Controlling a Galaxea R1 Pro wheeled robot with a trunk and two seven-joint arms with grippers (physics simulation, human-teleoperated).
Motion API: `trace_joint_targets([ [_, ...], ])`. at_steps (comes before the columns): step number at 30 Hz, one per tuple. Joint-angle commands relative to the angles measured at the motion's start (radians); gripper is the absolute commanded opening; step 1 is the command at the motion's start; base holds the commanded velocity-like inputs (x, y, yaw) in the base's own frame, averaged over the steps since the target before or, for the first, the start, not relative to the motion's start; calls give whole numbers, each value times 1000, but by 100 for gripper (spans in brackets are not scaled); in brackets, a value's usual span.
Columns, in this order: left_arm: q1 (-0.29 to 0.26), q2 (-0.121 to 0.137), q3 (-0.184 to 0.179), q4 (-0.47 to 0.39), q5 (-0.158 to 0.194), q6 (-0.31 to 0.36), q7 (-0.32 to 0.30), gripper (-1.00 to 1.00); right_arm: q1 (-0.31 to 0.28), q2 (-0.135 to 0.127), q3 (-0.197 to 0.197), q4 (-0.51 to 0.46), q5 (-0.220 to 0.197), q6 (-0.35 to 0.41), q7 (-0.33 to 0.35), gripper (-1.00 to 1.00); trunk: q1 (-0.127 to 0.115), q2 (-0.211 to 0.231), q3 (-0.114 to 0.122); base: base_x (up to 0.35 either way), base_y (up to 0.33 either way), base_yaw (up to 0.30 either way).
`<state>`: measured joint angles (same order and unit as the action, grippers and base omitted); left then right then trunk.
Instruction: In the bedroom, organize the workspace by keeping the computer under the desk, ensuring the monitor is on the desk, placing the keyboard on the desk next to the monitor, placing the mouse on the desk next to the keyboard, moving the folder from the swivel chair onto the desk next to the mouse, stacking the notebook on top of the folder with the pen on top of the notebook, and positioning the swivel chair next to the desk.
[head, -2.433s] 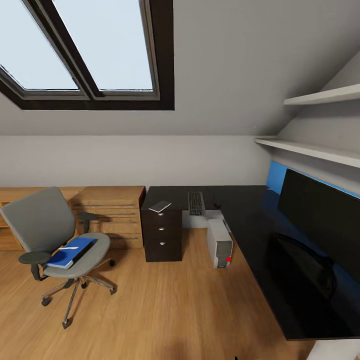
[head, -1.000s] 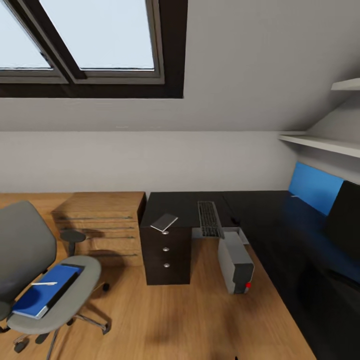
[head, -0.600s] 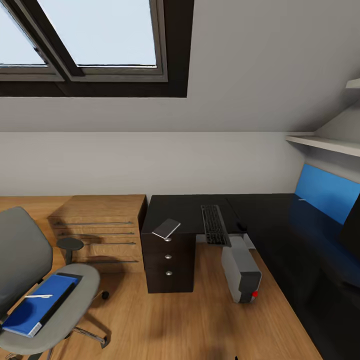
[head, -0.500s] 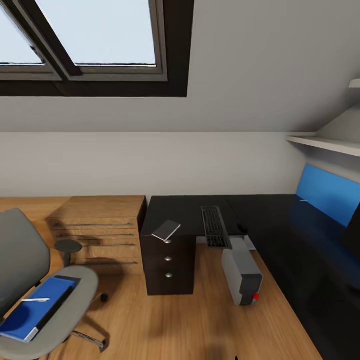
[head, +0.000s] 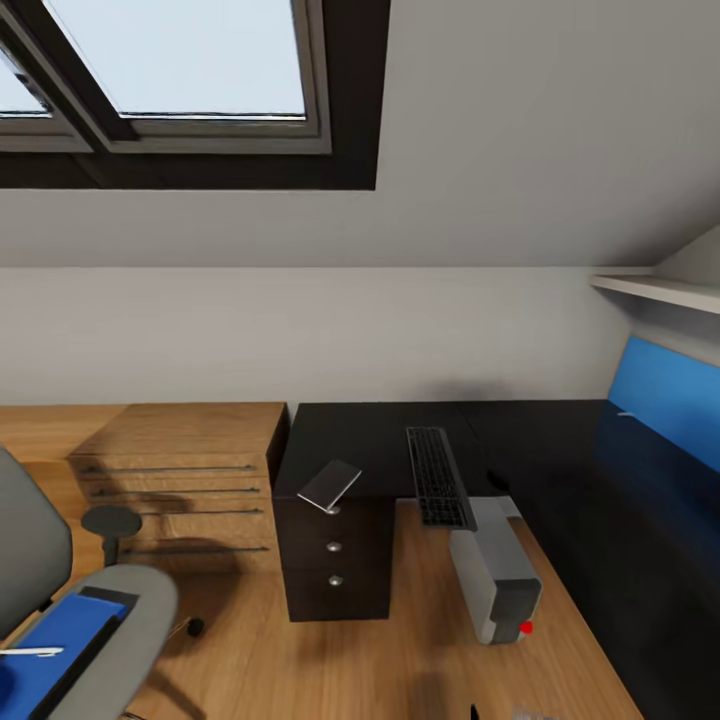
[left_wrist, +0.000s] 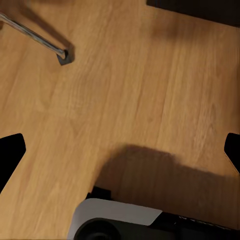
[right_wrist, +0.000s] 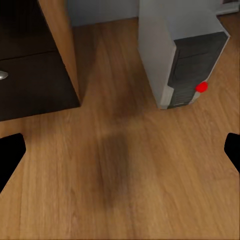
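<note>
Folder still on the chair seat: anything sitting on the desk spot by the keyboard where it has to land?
Partly. A small grey flat item lies on the desk above the drawer unit, beside the keyboard. The glossy top past the keyboard's other side looks bare. A white pen-like item rests on the folder.

Left gripper (left_wrist: 120, 150) and right gripper (right_wrist: 120, 150) both spread wide, pointing floorward, empty.

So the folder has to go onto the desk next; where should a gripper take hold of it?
Probably the folder's long edge nearest the chair seat's front rim, approached from the open floor side. It lies flat with something white on top, so grip low and keep it level.
</note>
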<state>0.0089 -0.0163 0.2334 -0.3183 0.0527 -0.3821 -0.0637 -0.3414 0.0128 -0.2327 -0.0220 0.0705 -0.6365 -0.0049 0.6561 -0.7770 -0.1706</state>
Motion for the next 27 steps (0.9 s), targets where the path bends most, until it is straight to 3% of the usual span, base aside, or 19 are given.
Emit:
trace_joint_targets([
  [1,0,-1,4,-1,6,0,-7,100,-1,1,-8,-11,7,-3,-1,100,1,-1,-1,324,0,0],
  [5,0,-1,4,0,6,-1,-9,100,-1,1,-9,-100,6,0,-9,100,1,-1,-1,210,0,0],
  [9,0,-1,4,1,6,-1,-10,100,-2,4,-10,-171,-2,3,-87,100,1,-1,-1,53,0,0],
  [11,0,-2,4,1,6,-1,-10,100,-2,16,-10,-195,-30,5,-123,100,1,-1,-1,19,0,0],
  [13,0,-2,4,1,6,-1,-10,100,-4,37,-10,-224,-105,7,-145,100,1,-1,-1,9,0,0],
  [16,0,-3,4,1,6,-1,-10,100,-7,48,-9,-258,-211,15,-152,100,1,-1,-1,4,0,0],
  [18,0,-4,5,1,6,-1,-10,100,-11,51,-9,-284,-324,51,-144,100,1,-1,-1,2,0,0],
  [20,0,-5,5,1,6,-1,-10,100,-21,50,-8,-322,-430,126,-118,100,1,-1,-1,0,0,0],
  [25,0,-6,6,2,6,-1,-10,100,-36,35,-11,-457,-686,411,13,100,1,-1,-1,0,0,0],
  [26,0,-6,6,2,6,-1,-10,100,-37,31,-11,-470,-716,433,28,100,1,-1,-1,0,0,0],
  [27,0,-6,6,2,6,-1,-10,100,-37,23,-11,-503,-807,487,68,100,1,-1,-1,0,0,0],
])
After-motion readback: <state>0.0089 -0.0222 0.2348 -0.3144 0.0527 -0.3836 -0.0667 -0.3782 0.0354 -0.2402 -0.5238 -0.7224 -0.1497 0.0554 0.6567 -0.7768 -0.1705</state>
